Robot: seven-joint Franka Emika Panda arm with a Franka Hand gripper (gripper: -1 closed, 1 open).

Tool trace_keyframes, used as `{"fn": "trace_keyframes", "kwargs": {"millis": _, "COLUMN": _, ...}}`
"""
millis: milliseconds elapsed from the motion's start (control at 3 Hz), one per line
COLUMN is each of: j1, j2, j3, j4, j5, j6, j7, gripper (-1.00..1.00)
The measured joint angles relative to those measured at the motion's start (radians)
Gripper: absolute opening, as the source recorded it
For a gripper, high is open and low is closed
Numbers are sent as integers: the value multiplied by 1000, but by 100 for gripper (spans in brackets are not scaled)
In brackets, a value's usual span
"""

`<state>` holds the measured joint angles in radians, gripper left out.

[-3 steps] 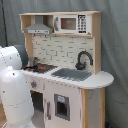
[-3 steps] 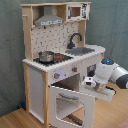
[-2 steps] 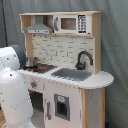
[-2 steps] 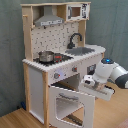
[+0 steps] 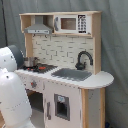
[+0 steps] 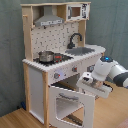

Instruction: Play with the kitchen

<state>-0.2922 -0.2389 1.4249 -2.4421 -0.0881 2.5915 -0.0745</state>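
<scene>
Finding the kitchen (image 5: 60, 50) (image 6: 50, 37) standing upright in front of a grey backdrop (image 6: 10, 50) in both exterior views, on a wooden floor (image 6: 15, 117) in the second exterior view. Filling most of the first exterior view with its white and light-wood body.

Carrying a grey hood (image 5: 39, 27) (image 6: 49, 20) at the top, with a small microwave panel (image 5: 70, 23) (image 6: 76, 11) just beside it. Showing a black faucet (image 5: 82, 59) (image 6: 75, 39) curving over the grey sink (image 5: 71, 74) (image 6: 82, 50) set into the worktop (image 5: 100, 80) (image 6: 35, 62). Holding a small pot (image 5: 31, 62) (image 6: 46, 56) upright on the stovetop (image 5: 44, 67) (image 6: 57, 58), beside the sink.

Noting, in the second exterior view, a windowed oven door (image 6: 70, 102) standing open, swung out from the front below the stovetop.

Reaching in from the second exterior view's right with the white arm (image 6: 117, 75), low down, in front of the kitchen's lower half and below the worktop edge. Placing the claw (image 6: 100, 89) near the top edge of the open door, between it and the cabinet under the sink; not being able to tell how far apart the fingers are standing, nor whether anything is being gripped or touched.

Seeing the same arm (image 5: 12, 95) as a large white shape in the first exterior view's left foreground, covering the lower front under the stovetop and hiding the claw there.
</scene>
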Motion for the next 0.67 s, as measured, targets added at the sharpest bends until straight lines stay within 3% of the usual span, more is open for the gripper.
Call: {"fn": "trace_keyframes", "kwargs": {"millis": 667, "j1": 90, "j2": -113, "j3": -101, "j4": 70, "j5": 0, "j6": -142, "j7": 32, "gripper": 100}}
